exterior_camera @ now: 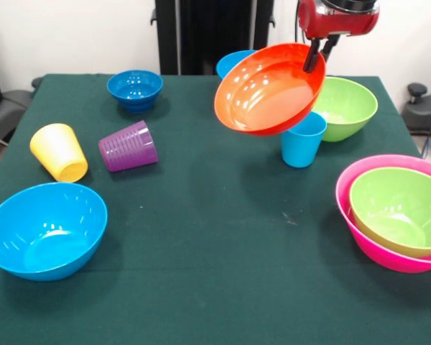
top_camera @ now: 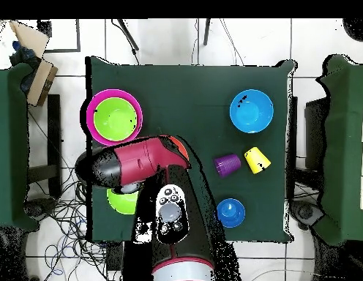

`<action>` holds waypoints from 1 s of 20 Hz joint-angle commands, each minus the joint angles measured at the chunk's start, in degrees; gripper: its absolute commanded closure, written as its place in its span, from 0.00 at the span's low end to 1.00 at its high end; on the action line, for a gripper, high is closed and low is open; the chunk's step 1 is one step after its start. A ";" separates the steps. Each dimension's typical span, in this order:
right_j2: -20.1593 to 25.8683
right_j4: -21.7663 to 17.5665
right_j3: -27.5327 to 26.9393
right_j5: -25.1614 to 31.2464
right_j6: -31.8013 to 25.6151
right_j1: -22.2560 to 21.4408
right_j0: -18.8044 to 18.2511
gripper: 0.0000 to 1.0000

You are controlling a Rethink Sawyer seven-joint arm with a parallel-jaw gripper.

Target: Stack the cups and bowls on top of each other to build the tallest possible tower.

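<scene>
Above the table's far right part, the gripper (exterior_camera: 317,56) holds the orange bowl (exterior_camera: 269,88) clear of the cloth, one dark finger clamped on its upper rim. Bowl is tilted: mouth faces the front camera and slightly upward, base turned away, rim plane steep, axis leaning rather than vertical.

Progress, as judged: barely begun. Only nesting visible is one lime green bowl (exterior_camera: 401,208) sitting inside the pink bowl (exterior_camera: 359,215) at the right edge. No tower yet.

Loose pieces:
- second lime green bowl (exterior_camera: 348,106), upright, just behind the lifted bowl
- light blue cup (exterior_camera: 303,140), upright, partly under the orange bowl
- small dark blue bowl (exterior_camera: 135,89), far left, upright
- large light blue bowl (exterior_camera: 44,230), near left, upright
- another light blue bowl (exterior_camera: 230,63), mostly hidden behind the orange one
- yellow cup (exterior_camera: 59,152) and purple ribbed cup (exterior_camera: 128,146), both on their sides, near each other; long axes roughly horizontal

Overhead, the arm (top_camera: 140,162) covers the orange bowl.
</scene>
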 commanded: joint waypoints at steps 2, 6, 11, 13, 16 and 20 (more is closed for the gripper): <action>0.39 -4.80 1.91 -3.05 3.27 3.31 1.82 1.00; 0.27 -4.70 2.00 -2.93 3.50 3.30 2.25 1.00; -0.07 -4.51 2.11 -3.06 3.95 3.25 2.72 1.00; -0.14 -4.53 2.06 -3.29 4.10 3.43 2.88 1.00; -0.33 -4.53 2.17 -3.60 4.45 3.52 3.15 1.00; -0.42 -4.50 1.92 -3.80 4.48 3.81 3.26 1.00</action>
